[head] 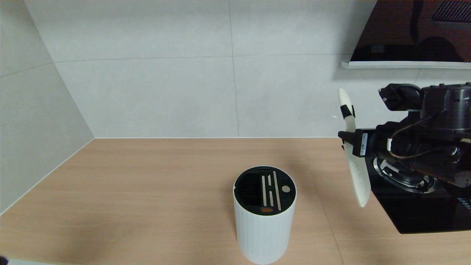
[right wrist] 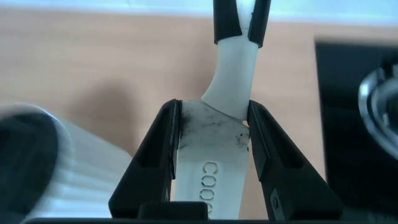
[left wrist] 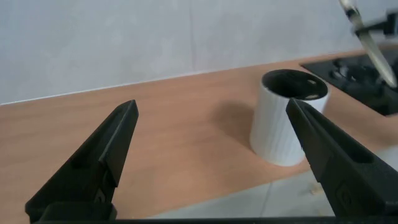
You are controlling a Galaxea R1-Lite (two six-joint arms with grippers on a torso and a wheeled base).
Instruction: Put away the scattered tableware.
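1. A pale wooden worktop runs from the tiled wall at the far left corner across to the right.
2. The left gripper hangs above the worktop. Its jaws stand wide apart with nothing between them, and bare wood shows in the gap.
3. A white ribbed holder stands upright near the front middle of the worktop. Its flat black top has one square opening, several narrow slots and a small round hole. In the left wrist view the holder lies beyond the gripper, apart from both fingers.
4. To the right of the holder and well clear of it, a white knife is held in the air. It seems to be a knife, though its edge is hard to make out. It hangs nearly upright and slightly tilted, with the narrow end and its black band at the top and the broad end at the bottom. It touches neither the holder nor the worktop.
5. The right gripper reaches in from the right at about the knife's middle. Its jaws are clamped on the knife from both sides, and the right wrist view shows the two black fingers pressed against its side edges.
6. A black glass stove is set into the worktop at the right, with a round metal burner below the right arm. The knife's lower end hangs by the stove's left edge.
7. A dark hood hangs on the wall above the stove.
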